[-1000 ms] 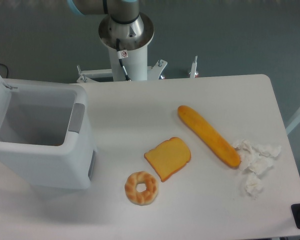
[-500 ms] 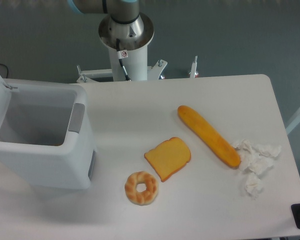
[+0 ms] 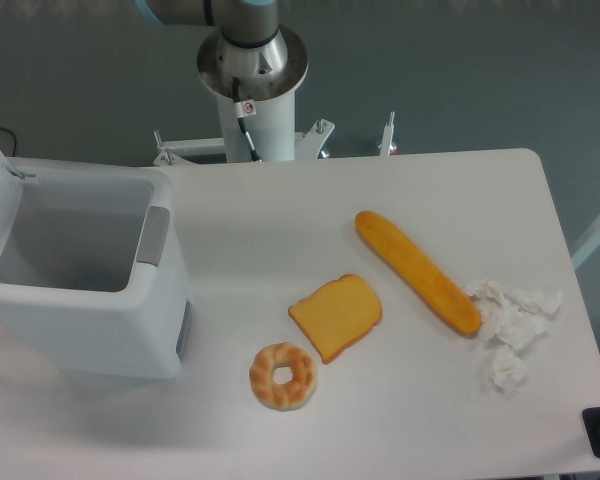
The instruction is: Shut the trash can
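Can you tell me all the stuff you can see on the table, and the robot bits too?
trash can: one, white with a grey tab, left side of the table, lid standing open at its left edge
baguette: one, golden orange, lying slanted right of centre
toast slice: one, yellow with a brown crust, centre
doughnut: one, pale brown, in front of the toast
crumpled paper: a small white heap, right edge, touching the baguette's end
table: one, white
robot arm base: one, silver and white, behind the table; its hand is out of view
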